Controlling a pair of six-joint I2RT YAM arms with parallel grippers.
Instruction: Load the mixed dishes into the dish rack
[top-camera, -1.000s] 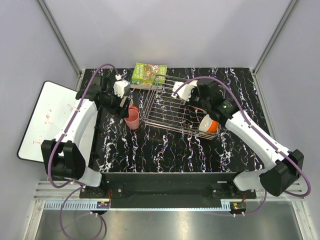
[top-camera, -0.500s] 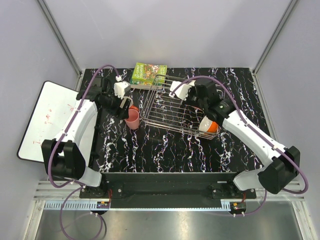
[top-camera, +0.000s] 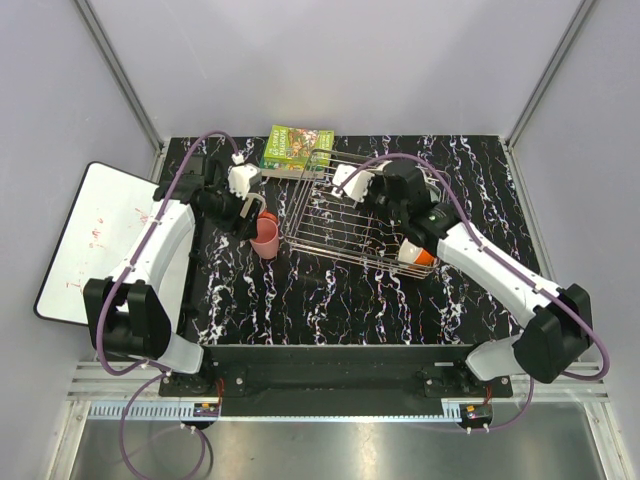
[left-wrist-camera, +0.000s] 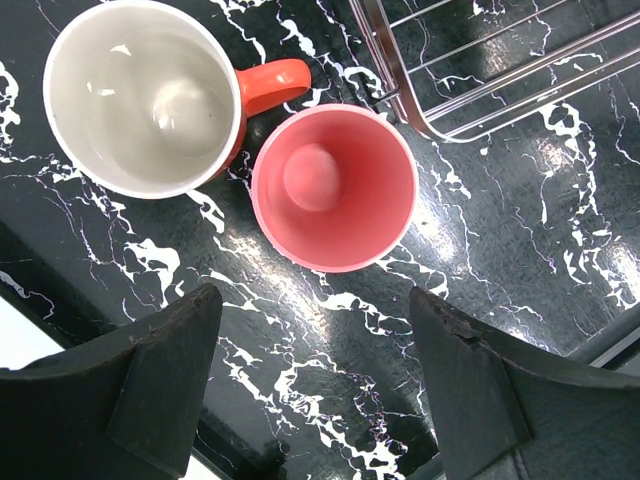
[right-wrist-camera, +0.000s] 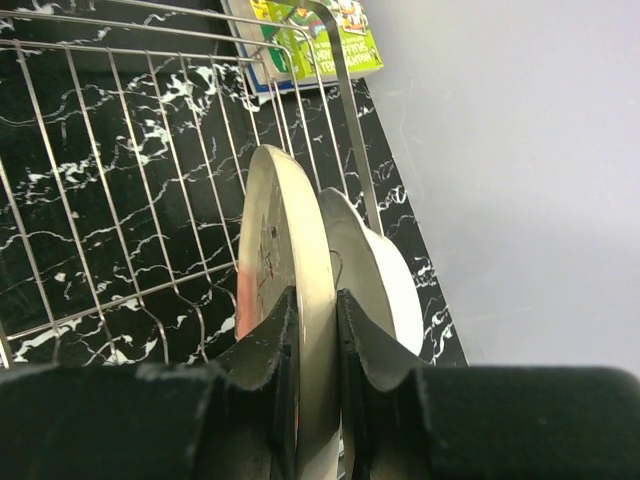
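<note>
In the right wrist view my right gripper (right-wrist-camera: 318, 312) is shut on the rim of the pink-and-cream plate (right-wrist-camera: 290, 215), held on edge over the dish rack (right-wrist-camera: 110, 170). A white dish (right-wrist-camera: 385, 280) stands close beside it; which one I cannot tell. The orange-outside bowl (top-camera: 417, 251) lies under the right arm at the dish rack's (top-camera: 345, 215) right end. My left gripper (left-wrist-camera: 315, 390) is open above the table, just short of a salmon-pink cup (left-wrist-camera: 333, 187) standing upright. A white-lined mug with an orange handle (left-wrist-camera: 145, 95) touches that cup (top-camera: 264, 238).
A green book (top-camera: 296, 147) lies behind the rack's far left corner. A white board with red scribbles (top-camera: 95, 235) sits off the table's left edge. Grey walls close in the back and both sides.
My right arm has carried the plate leftwards over the rack. The left arm and the cup have not moved.
</note>
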